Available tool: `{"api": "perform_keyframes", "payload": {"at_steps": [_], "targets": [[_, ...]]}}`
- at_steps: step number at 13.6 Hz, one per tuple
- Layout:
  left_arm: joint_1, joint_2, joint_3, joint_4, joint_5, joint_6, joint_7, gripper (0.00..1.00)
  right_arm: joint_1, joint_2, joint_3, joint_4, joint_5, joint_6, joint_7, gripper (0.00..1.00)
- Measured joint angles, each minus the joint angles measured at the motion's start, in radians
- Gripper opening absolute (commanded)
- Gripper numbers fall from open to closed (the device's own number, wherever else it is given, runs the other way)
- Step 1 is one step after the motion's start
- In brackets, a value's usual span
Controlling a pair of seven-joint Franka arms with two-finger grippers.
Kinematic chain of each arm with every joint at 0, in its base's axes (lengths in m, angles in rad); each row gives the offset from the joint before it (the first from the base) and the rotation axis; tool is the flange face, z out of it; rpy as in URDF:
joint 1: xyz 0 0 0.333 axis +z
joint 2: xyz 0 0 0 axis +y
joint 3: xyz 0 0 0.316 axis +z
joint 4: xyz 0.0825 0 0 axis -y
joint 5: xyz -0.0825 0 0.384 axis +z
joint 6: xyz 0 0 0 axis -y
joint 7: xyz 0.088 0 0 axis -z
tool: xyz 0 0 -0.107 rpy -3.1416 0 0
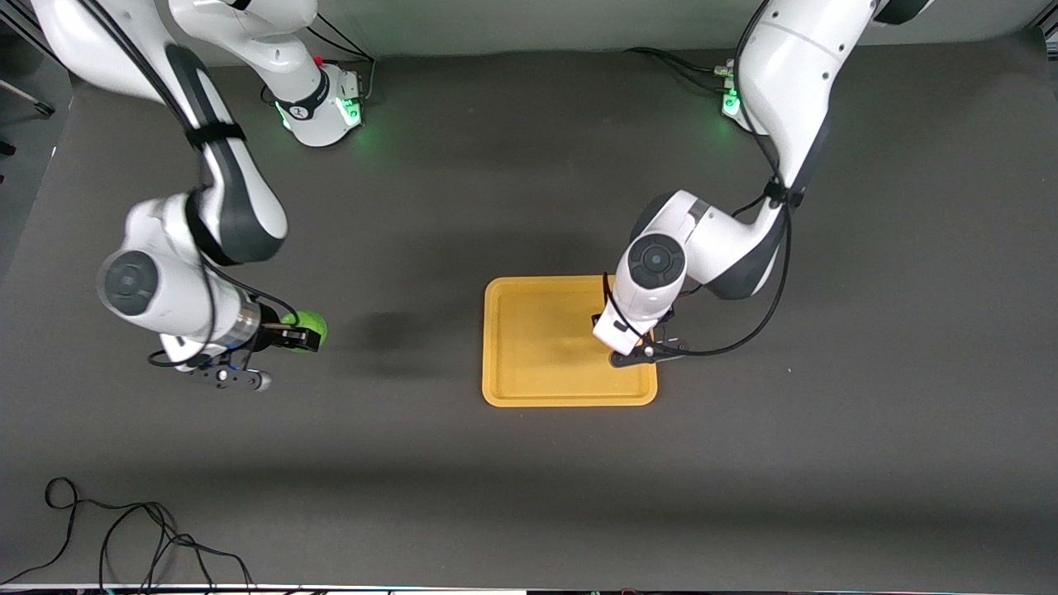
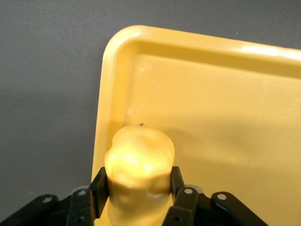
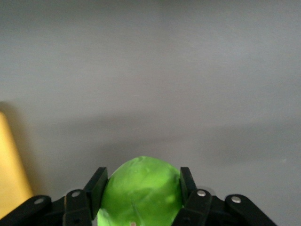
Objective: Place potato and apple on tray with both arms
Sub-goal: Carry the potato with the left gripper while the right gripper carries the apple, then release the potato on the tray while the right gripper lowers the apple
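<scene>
Both grippers grip fruit: left gripper [image 2: 136,190] clamps the potato [image 2: 138,165], tray [image 2: 117,61] floor directly beneath its jaws; right gripper [image 3: 141,193] clamps the apple [image 3: 141,188], tray well off sideways, over table [image 1: 413,496].

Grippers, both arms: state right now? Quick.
Left gripper: shut on the potato, over the tray.
Right gripper: shut on the apple, over the bare table toward the right arm's end.
</scene>
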Motion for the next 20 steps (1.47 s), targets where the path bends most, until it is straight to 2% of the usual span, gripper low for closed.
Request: {"api": "perform_keyframes", "payload": {"at_steps": [2,5,6,7,10,12,16,20], "targets": [[0.0,0.017,0.002,0.006,0.007,0.009,0.0,0.43,0.001,0.004,0.034,0.074,0.057,-0.023,0.011,0.24],[-0.002,0.026,0.002,0.007,0.01,0.012,0.0,0.58,0.001,0.055,0.121,0.165,0.062,-0.02,0.178,0.24],[-0.003,0.028,0.002,0.007,0.012,0.014,0.0,0.86,0.002,0.083,0.161,0.204,0.043,-0.019,0.247,0.24],[-0.004,0.028,0.002,0.007,0.015,0.014,0.0,1.0,0.004,0.113,0.2,0.24,0.007,-0.018,0.317,0.24],[-0.004,0.028,0.003,0.008,0.028,0.015,0.0,1.0,0.041,0.214,0.293,0.294,-0.11,0.083,0.573,0.24],[-0.005,0.028,0.003,0.008,0.031,0.014,0.0,1.0,0.088,0.291,0.314,0.3,-0.195,0.195,0.739,0.24],[0.005,0.012,0.018,0.032,0.034,-0.007,0.007,1.0,0.119,0.412,0.353,0.308,-0.301,0.356,0.956,0.24],[0.15,-0.138,0.025,0.045,0.029,-0.207,0.264,1.0,0.197,0.489,0.371,0.317,-0.482,0.362,1.199,0.24]]}}
